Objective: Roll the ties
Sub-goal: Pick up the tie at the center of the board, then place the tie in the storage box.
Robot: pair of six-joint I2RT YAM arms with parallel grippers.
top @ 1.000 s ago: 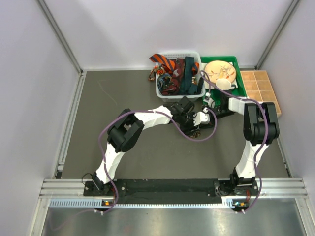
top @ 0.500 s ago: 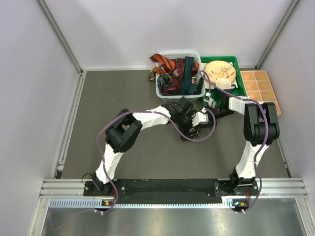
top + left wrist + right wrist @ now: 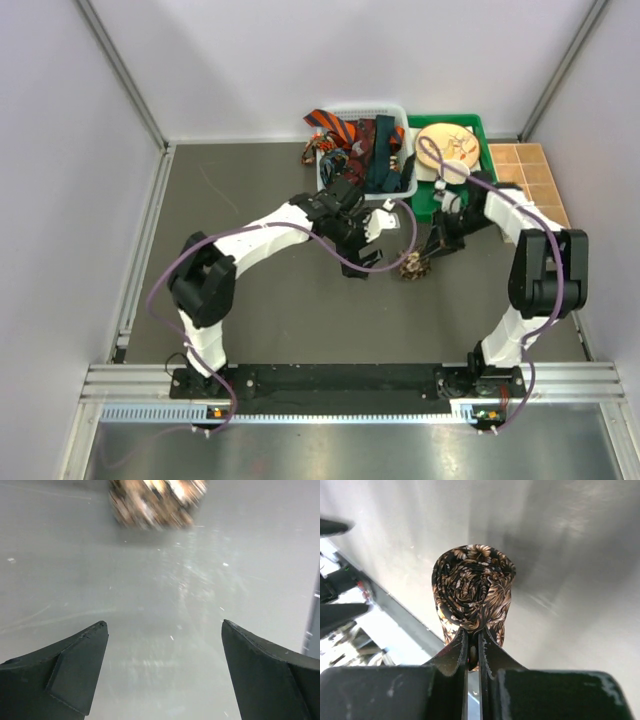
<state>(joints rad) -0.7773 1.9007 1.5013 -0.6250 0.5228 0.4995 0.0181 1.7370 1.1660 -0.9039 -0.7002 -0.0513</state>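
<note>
Out in the middle of the surface (image 3: 230, 190), a little to the right, the speckled tie (image 3: 472, 592) is wound into a tight round roll. The right tool (image 3: 473, 641) is clenched on the edge of that roll, with its two fingers pinched almost together and cloth between them. I can't tell if the roll sits on the surface or hangs just above it.

Just to the left, the left tool (image 3: 163, 625) is let go. Its fingers are spread wide with nothing in them, and they point at the roll from a little way off.

I think the rolling of this tie is done, and the step now is to set the roll down somewhere. That calls for a firm pinch so the roll does not spring loose.

At the far edge, the basket (image 3: 370, 107) holds the other ties (image 3: 350, 140), which are striped, red and dark. They lie in a loose heap, not rolled yet. One of those looks like the next job.
</note>
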